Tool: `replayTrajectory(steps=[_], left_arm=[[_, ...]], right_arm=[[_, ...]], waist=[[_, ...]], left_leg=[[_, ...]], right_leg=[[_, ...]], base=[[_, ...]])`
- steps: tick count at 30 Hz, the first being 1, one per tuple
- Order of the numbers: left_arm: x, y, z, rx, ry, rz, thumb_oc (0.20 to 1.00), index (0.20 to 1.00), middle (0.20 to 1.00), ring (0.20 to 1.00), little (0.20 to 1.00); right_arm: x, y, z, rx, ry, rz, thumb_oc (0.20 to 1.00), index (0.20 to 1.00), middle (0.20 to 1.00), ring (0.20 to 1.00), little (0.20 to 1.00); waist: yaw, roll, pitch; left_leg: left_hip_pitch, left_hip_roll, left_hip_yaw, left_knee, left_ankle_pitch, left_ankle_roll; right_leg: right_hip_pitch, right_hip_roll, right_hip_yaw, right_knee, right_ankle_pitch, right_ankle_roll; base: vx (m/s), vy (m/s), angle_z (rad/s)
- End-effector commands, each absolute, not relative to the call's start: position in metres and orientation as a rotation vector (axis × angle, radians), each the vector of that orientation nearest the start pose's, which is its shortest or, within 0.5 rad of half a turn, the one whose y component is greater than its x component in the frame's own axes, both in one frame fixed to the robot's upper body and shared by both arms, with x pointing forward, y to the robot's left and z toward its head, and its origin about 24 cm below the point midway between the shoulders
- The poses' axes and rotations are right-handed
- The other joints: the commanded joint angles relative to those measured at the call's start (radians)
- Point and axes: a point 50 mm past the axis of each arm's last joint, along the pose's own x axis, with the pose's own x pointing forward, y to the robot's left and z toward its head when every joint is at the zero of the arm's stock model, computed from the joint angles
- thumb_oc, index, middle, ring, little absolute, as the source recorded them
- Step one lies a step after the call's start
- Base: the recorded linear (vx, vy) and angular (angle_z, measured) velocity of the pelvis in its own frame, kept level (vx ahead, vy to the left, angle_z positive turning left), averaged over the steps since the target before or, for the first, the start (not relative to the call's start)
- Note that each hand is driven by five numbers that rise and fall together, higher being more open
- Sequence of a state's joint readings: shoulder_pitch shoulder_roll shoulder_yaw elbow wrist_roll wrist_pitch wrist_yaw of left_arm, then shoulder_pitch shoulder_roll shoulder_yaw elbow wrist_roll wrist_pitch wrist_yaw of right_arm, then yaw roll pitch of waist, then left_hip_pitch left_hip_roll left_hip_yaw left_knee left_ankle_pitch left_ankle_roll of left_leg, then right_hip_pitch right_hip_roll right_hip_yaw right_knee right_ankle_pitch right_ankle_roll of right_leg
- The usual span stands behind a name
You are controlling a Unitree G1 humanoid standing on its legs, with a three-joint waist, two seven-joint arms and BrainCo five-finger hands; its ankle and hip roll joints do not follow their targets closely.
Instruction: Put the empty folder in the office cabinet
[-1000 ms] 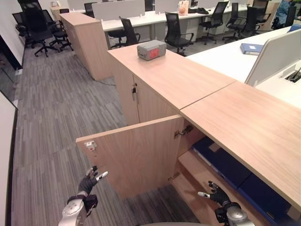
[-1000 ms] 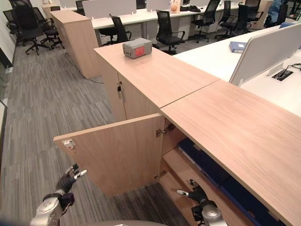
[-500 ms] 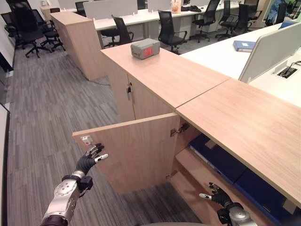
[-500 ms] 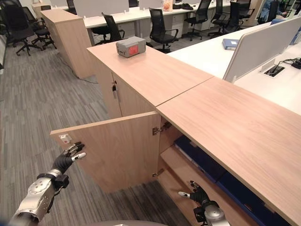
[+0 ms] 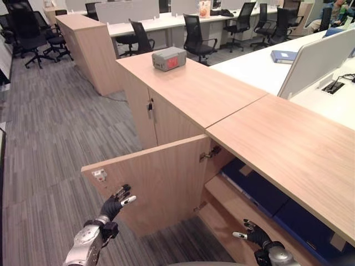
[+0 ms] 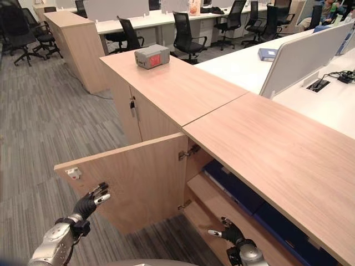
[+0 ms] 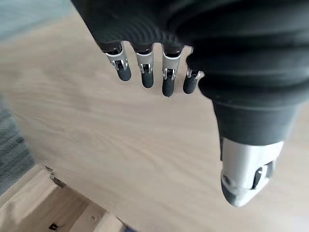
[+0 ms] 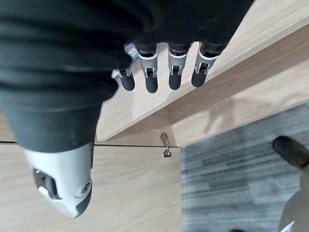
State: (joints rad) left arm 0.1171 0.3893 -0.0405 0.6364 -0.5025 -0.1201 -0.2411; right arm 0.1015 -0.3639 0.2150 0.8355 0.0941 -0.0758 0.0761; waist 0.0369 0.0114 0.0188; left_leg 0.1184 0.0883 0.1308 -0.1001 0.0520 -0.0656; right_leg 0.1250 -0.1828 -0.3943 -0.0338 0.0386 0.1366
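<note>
The office cabinet (image 5: 183,88) stands open, its door (image 5: 161,183) swung out toward me. Dark blue folders (image 5: 259,188) lie on the upper shelf inside. My left hand (image 5: 115,204) is open, fingers straight, close in front of the door's inner face (image 7: 145,145) below the latch (image 5: 100,175). Low at the right, my right hand (image 5: 255,239) is open in front of the bare lower shelf (image 8: 236,92), near a door hinge (image 8: 165,144). Neither hand holds anything.
A grey box with a red label (image 5: 168,58) sits on the cabinet top. A blue folder (image 5: 283,55) lies on the white desk behind a partition (image 5: 316,61). Office chairs (image 5: 197,33) and another cabinet (image 5: 89,50) stand across the carpeted aisle (image 5: 55,127).
My left hand rose toward the door's free edge, then came down a little along the door's face. The right hand has stayed low by the shelf. The camera shifted slightly.
</note>
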Motion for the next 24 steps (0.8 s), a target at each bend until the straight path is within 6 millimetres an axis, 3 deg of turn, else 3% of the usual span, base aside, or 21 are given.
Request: replayTrajectory(steps=[1, 14, 18, 24], left_arm=[[0.196, 0.274, -0.060, -0.105, 0.450, 0.091, 1.000, 1.000, 1.000, 1.000, 1.000], [0.153, 0.260, -0.105, -0.109, 0.700, 0.100, 1.000, 1.000, 1.000, 1.000, 1.000], [0.139, 0.266, -0.116, -0.086, 0.775, 0.140, 1.000, 1.000, 1.000, 1.000, 1.000], [0.136, 0.279, -0.117, -0.089, 0.790, 0.218, 1.000, 1.000, 1.000, 1.000, 1.000]], right_arm=[[0.156, -0.238, -0.119, -0.306, 0.823, 0.070, 1.000, 1.000, 1.000, 1.000, 1.000], [0.156, -0.237, -0.120, -0.325, 0.836, 0.073, 1.000, 1.000, 1.000, 1.000, 1.000], [0.156, -0.238, -0.121, -0.327, 0.840, 0.068, 1.000, 1.000, 1.000, 1.000, 1.000], [0.156, -0.239, -0.122, -0.329, 0.845, 0.060, 1.000, 1.000, 1.000, 1.000, 1.000]], waist=[[0.005, -0.038, 0.034], [0.019, -0.033, 0.038], [0.022, -0.034, 0.040], [0.026, -0.036, 0.038]], left_leg=[[0.020, -0.010, -0.001, 0.013, -0.084, -0.019], [0.005, -0.006, -0.030, 0.013, -0.077, -0.020], [0.002, -0.004, -0.036, 0.013, -0.075, -0.021], [0.001, 0.000, -0.042, 0.013, -0.074, -0.024]], right_leg=[[0.016, -0.107, 0.025, 0.016, 0.023, 0.095], [0.018, -0.098, 0.009, 0.017, 0.009, 0.087], [0.018, -0.095, 0.007, 0.017, 0.006, 0.085], [0.021, -0.092, 0.002, 0.014, 0.003, 0.082]], base=[[0.00, 0.000, 0.00], [0.00, -0.004, 0.05], [0.00, -0.002, 0.02], [0.00, 0.000, 0.00]])
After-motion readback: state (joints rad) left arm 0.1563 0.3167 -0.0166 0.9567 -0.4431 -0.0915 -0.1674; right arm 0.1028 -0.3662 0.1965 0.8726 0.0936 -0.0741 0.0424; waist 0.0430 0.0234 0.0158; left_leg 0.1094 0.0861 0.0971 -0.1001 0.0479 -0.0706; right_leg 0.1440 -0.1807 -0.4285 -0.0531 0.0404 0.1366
